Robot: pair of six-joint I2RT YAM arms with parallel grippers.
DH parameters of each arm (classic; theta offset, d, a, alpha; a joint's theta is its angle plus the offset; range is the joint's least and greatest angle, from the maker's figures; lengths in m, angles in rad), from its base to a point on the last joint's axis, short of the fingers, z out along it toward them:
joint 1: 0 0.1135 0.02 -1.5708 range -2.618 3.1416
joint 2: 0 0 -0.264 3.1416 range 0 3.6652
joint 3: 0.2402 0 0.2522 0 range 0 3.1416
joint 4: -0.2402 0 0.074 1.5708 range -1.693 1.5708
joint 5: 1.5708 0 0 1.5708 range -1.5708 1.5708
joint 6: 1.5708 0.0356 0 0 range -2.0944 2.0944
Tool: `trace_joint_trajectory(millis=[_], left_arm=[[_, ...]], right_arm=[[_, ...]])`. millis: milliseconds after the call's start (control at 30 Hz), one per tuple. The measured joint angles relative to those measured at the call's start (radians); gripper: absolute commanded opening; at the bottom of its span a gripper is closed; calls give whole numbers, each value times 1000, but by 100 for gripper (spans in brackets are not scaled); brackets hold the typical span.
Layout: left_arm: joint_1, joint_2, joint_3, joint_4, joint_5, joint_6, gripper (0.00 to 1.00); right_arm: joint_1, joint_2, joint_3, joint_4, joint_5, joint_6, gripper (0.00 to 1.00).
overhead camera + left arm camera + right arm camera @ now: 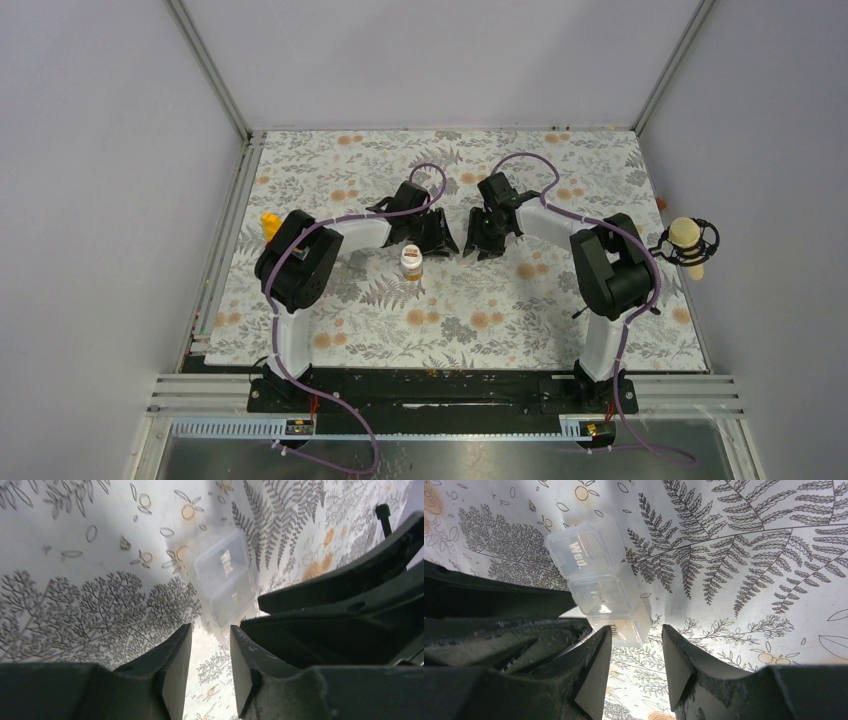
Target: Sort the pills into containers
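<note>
An amber pill bottle (412, 262) with a white cap stands upright on the floral mat, just in front of my left gripper (437, 240). No clear cup shows. A clear strip of lidded pill compartments (594, 575), one marked "Wed.", lies flat between the two grippers and also shows in the left wrist view (225, 570). My left gripper (210, 628) is open and empty, its tips at one end of the strip. My right gripper (636, 629) is open and empty at the same end. I see no loose pills.
A yellow toy block (268, 222) sits at the mat's left edge behind the left arm. A round cream object in a black ring (688, 245) hangs at the right wall. The two grippers (480, 240) almost touch at mid-table.
</note>
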Motion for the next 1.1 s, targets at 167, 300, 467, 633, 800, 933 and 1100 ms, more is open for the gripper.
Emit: trace_joint_trajectory(millis=[167, 300, 467, 633, 800, 933, 1100], left_arm=[[-1, -18, -43, 33, 42, -1, 34], [-3, -18, -43, 49, 57, -3, 24], [-3, -18, -46, 57, 64, 0, 15], [-11, -18, -46, 47, 62, 34, 9], [-13, -18, -43, 47, 60, 54, 3], [-21, -18, -31, 32, 46, 70, 0], [-29, -14, -7, -5, 23, 92, 0]], right_arm=[[0, 3, 2, 4, -7, 10, 48], [0, 4, 2, 4, -8, 14, 47], [0, 6, 2, 9, -17, 17, 46], [0, 8, 2, 17, -32, 24, 39], [-10, 9, -1, 18, -52, 31, 32], [-20, 9, -8, 26, -79, 33, 29], [-34, 10, -20, 39, -115, 33, 29]])
